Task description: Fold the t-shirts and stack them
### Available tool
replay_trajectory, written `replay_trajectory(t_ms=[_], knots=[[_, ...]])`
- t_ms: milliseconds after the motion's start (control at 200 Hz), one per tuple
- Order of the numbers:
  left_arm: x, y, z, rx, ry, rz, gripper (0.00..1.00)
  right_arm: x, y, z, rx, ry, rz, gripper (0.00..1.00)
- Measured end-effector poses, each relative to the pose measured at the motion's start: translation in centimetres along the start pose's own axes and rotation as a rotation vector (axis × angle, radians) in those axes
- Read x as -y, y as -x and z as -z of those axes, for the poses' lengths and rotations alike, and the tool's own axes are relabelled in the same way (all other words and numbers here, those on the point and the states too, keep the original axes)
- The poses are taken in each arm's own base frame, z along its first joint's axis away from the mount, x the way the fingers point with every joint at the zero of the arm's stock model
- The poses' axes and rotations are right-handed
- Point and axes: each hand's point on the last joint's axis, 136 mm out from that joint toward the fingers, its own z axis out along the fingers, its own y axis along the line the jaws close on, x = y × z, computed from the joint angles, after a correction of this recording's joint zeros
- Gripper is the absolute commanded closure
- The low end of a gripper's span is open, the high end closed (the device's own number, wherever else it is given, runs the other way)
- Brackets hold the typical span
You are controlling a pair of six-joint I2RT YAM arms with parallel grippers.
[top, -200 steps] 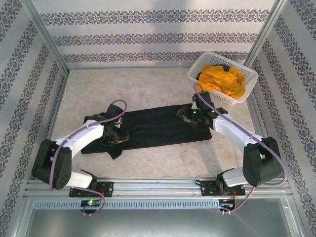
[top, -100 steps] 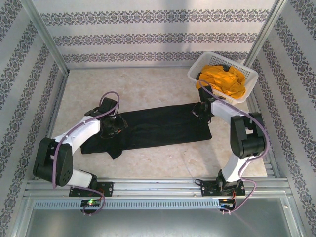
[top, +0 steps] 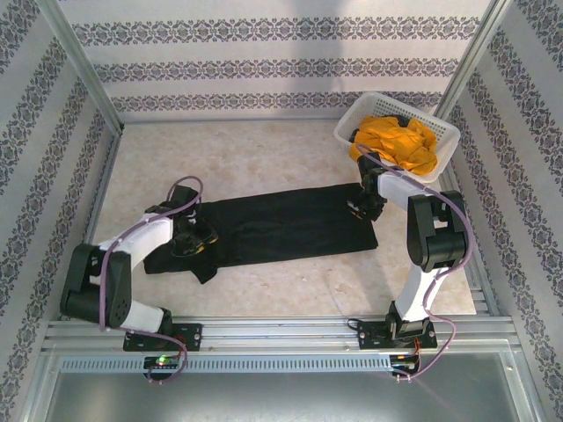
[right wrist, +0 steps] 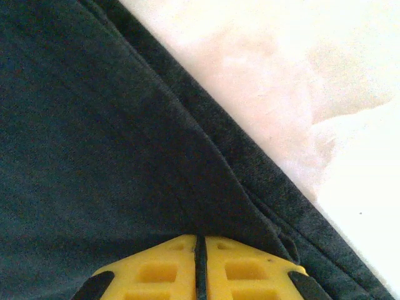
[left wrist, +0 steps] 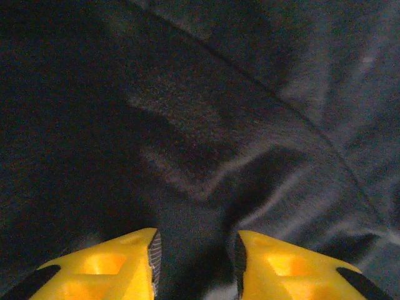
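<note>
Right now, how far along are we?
Done: the black t-shirt lies as a long band, seemingly folded lengthwise. In hand: left hand open over its left end, right hand shut at its right edge. Left: finish folding it, then fold and stack the orange t-shirt, bunched in the basket.

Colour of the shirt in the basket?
The t-shirt is orange-yellow; the top external view shows it best.
</note>
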Motion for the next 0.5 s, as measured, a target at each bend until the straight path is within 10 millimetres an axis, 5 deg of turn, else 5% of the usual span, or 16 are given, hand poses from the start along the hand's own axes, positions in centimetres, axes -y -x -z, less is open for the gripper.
replay_trajectory(t_ms=[120,225,355,500], knots=[[0.5,1.5,4.1,0.114,-0.040,-0.005,0.59,-0.8,0.1,1.8,0.039,0.042,0.059,0.78],[-1.4,3.2,6.2,0.192,-0.049,0.056,0.59,-3.4,-0.7,5.1,0.100,0.168,0.150,0.66],[-5.2,4.2,5.4,0.188,-0.009,0.151,0.59,-8.7,-4.0,8.7,0.110,0.417,0.303,0.58],[-7.0,4.7,3.1,0.128,0.008,0.168,0.60,-12.3,-9.0,9.4,0.021,0.585,0.425,0.57]])
